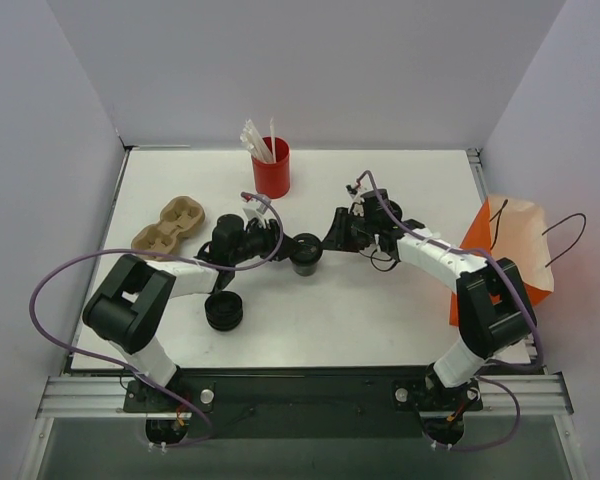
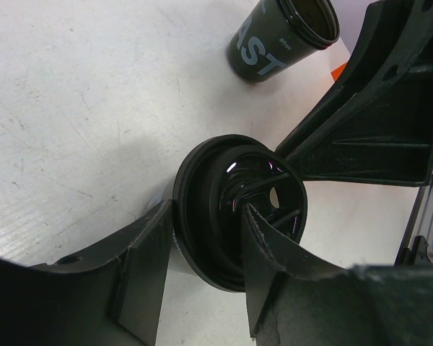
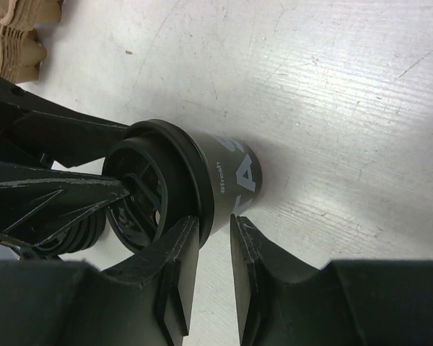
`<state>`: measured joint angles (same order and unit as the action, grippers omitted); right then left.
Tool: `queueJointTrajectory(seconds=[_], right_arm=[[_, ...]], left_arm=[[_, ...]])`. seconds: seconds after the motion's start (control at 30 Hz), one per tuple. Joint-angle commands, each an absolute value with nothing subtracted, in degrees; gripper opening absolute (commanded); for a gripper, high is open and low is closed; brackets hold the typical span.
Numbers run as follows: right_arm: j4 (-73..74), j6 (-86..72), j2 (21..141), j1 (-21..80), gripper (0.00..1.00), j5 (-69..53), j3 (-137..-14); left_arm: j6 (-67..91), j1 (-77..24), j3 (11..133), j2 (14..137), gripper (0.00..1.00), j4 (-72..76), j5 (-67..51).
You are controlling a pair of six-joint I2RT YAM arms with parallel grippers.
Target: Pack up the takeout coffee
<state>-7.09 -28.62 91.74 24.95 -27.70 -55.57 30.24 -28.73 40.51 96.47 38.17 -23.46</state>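
The top external camera hangs high behind both arms, looking down on the whole table. Each wrist camera looks close along its own fingers; both share the black lid between left pincer and right pincer.

Above the aluminium rail, the left arm and the right arm are each showing white link shells alternating with bulky matte-black joint housings. A thin purple cable is running from the rail end of each arm along its outside, looping clear of the links. Farthest from the rail, the left gripper and the right gripper are presenting black moulded fingers with ribbed triangular webs, scuffed pale along the edges.
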Motion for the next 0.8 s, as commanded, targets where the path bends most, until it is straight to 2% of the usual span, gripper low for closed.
queueJointTrajectory(seconds=[0.0, 0.47, 0.7, 0.77], right_arm=[[-3.8, -26.1, 95.4, 26.8, 0.25, -30.2, -58.0], [-36.9, -45.3, 101.0, 26.0, 0.2, -43.1, -41.5], [-63.8, -60.4, 106.7, 26.0, 0.19, -47.5, -34.2], [-69.8, -65.1, 109.7, 26.0, 0.16, -48.5, -32.6]], left_arm=[[24.0, -29.3, 36.7, 102.2, 0.49, 20.0, -21.2], [24.8, -29.3, 34.7, 106.1, 0.49, 23.2, -20.4], [25.6, -29.3, 33.7, 108.0, 0.49, 25.8, -20.8], [25.8, -29.3, 33.4, 108.5, 0.49, 26.2, -20.8]])
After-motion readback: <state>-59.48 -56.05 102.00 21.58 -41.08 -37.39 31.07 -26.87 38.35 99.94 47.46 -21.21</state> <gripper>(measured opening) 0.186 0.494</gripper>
